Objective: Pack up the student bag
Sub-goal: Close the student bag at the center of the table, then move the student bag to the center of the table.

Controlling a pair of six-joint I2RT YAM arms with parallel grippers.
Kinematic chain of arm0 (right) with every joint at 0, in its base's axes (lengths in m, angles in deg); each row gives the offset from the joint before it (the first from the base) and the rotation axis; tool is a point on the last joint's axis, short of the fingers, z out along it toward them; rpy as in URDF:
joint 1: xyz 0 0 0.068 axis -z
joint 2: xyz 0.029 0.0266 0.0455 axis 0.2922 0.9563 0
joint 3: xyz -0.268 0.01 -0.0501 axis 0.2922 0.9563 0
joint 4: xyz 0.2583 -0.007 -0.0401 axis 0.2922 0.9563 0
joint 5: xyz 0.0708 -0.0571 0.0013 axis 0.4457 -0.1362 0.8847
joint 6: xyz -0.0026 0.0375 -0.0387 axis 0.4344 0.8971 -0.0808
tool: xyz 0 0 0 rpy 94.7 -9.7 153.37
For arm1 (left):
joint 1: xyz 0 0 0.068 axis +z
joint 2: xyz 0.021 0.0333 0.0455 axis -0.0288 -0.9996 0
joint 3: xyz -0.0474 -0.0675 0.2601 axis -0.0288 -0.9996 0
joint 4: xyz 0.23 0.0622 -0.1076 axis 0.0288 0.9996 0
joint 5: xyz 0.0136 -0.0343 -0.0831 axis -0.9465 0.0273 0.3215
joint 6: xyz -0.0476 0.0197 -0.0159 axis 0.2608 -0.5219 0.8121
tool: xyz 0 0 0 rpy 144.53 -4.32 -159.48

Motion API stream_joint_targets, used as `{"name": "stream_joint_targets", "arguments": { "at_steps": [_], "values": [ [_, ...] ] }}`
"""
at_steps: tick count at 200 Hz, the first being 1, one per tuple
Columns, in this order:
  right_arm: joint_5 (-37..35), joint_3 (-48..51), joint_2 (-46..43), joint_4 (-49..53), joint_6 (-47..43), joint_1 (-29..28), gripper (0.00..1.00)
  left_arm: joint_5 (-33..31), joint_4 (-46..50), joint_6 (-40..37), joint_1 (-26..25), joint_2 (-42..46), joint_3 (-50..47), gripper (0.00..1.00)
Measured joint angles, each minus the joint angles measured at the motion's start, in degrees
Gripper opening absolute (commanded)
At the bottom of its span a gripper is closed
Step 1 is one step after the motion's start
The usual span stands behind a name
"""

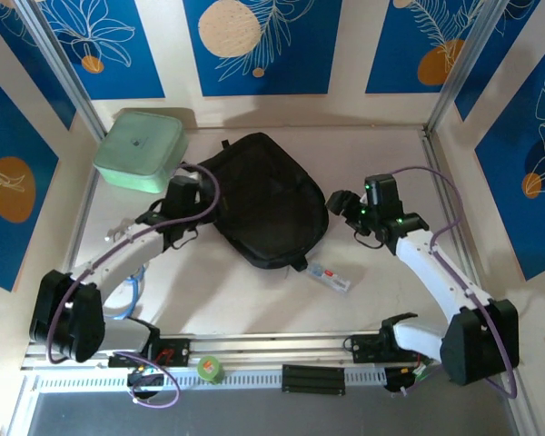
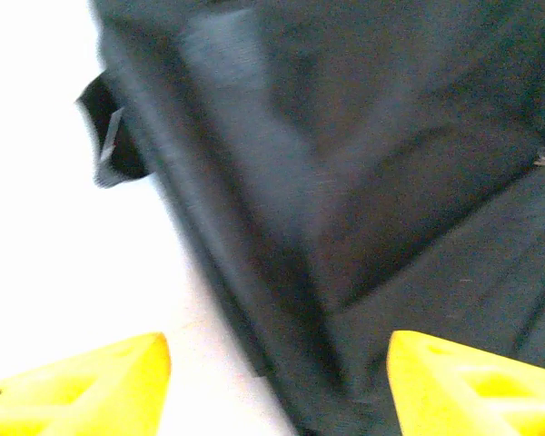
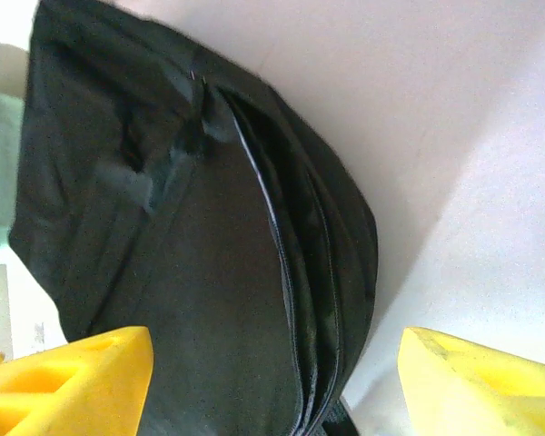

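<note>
Bag not packed yet.
The student bag (image 1: 268, 204) lies flat mid-table (image 1: 254, 309), nearer the back edge. The left gripper (image 2: 277, 359) and right gripper (image 3: 277, 350) sit at its sides, fingers apart, holding nothing. A small packet (image 1: 330, 277) and a green box (image 1: 139, 150) are outside the bag.

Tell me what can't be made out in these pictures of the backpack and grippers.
- Inside of the student bag, top view: hidden under its own fabric.
- Bag surface, left wrist view: blurred, no zipper detail.
- The small white item beside the bag, top view: too small to identify.
- Fingers of the left gripper and right gripper, wrist views: cut off by the bottom edge.
</note>
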Motion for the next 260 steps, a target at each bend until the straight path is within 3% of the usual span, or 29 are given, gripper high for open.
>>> {"name": "stream_joint_targets", "arguments": {
  "at_steps": [41, 88, 110, 163, 190, 219, 260],
  "values": [
    [2.19, 0.09, 2.25, 1.64, 0.22, -2.73, 0.7, 9.92, -6.54, 6.56, 7.43, -5.81, -2.16, 0.52],
    [3.85, 2.84, 2.51, 1.36, 1.57, -3.93, 0.69, 18.73, -12.2, 9.7, 8.57, -16.13, 1.51, 0.43],
    [4.81, 3.85, 3.8, 1.03, 2.21, -4.2, 0.66, 20.81, -13.38, 10.47, 8.57, -18.93, 3.5, 0.33],
    [6.97, 4.52, 9.84, -2.64, 1.6, -4.22, 0.33, 24.24, -16.65, 12.94, 8.7, -21.44, 3.89, 0.0],
    [7.17, 3.93, 14.38, -4.2, -0.26, -3.74, 0.23, 25.14, -17.51, 13.9, 8.79, -20.94, 3.87, 0.0],
    [7.82, -0.44, 19.82, -5.18, -3.04, -1.57, 0.18, 26.53, -17.64, 15.17, 8.79, -18.29, 3.87, 0.0],
    [8.09, -11.65, 29.07, -6.14, -6.78, 2.62, 0.22, 27.82, -19.08, 18.75, 8.11, -15.87, 3.87, 0.0]
  ]
}}
